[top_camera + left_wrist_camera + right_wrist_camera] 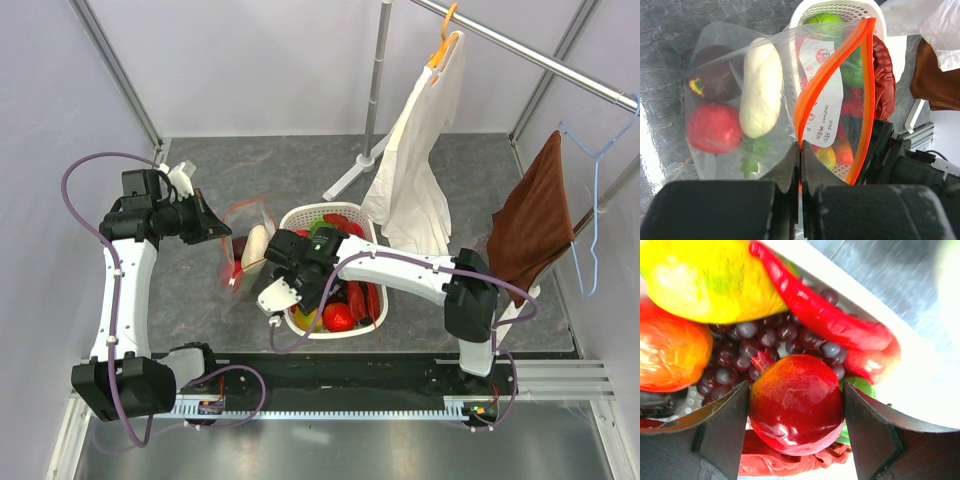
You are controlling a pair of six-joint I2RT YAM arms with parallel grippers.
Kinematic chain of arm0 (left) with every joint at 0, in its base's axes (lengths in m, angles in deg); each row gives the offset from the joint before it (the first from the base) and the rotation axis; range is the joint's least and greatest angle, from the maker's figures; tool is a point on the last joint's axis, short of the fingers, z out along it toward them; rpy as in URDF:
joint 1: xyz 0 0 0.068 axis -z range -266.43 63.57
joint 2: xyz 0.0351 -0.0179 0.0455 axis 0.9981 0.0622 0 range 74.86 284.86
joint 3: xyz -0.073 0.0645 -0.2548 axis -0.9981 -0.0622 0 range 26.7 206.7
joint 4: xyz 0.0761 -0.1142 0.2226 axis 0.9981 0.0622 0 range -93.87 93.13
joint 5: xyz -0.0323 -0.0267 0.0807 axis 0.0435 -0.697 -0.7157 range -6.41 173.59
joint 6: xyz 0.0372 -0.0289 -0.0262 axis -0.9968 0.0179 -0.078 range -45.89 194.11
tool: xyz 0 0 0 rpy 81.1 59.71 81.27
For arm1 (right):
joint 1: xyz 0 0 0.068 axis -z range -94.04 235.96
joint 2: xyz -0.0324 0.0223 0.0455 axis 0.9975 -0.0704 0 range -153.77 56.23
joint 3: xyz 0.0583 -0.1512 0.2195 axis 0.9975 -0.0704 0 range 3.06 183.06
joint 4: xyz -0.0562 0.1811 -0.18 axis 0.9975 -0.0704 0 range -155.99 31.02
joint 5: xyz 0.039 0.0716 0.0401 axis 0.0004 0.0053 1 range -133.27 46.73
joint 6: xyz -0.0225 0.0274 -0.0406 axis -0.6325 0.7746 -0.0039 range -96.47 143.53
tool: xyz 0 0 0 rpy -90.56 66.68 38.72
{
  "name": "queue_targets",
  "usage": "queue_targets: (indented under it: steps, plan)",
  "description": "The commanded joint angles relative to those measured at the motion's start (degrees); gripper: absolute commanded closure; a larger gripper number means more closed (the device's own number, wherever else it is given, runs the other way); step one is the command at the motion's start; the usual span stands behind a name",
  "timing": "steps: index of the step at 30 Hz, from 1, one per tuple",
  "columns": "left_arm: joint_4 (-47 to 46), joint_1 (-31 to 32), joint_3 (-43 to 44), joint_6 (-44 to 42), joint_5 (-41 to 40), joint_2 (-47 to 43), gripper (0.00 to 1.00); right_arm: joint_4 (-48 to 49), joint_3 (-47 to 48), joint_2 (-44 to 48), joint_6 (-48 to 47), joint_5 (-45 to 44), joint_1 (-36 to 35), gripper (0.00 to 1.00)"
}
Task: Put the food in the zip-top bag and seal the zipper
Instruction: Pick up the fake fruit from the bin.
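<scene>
The clear zip-top bag [740, 60] stands open beside the white basket [296, 217]. My left gripper [800, 146] is shut on one side of its orange-red zipper [867, 90], holding the mouth apart. Inside the bag lie a white radish [760, 90], a red fruit [714, 127] and a dark purple bulb [715, 80]. My right gripper [796, 412] is down in the basket, its jaws open and close along both sides of a red pomegranate [800, 390] that rests on the grapes [740, 355]. A yellow piece [710, 280] and a red chili [825, 315] lie behind it.
A white shirt [415, 170] hangs on an orange hanger from the rail just behind the basket. A brown cloth [530, 220] hangs at the right. The rack's pole [375, 90] and foot stand at the back. Side walls close in left and right.
</scene>
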Motion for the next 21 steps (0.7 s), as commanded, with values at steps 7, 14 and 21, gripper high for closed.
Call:
queue_targets:
  steps: [7,14,21]
  plan:
    - [-1.2,-0.3,1.5,1.2,1.7,-0.3,0.98,-2.6,8.2,7.4,10.3,14.5,-0.5,0.48]
    - [-1.2,-0.3,1.5,1.5,1.8,-0.1,0.98,0.2,12.2,12.1,20.1,23.8,-0.5,0.51]
    - [-1.2,-0.3,1.3,1.5,2.1,-0.7,0.98,16.3,18.2,13.4,38.9,27.3,2.1,0.53]
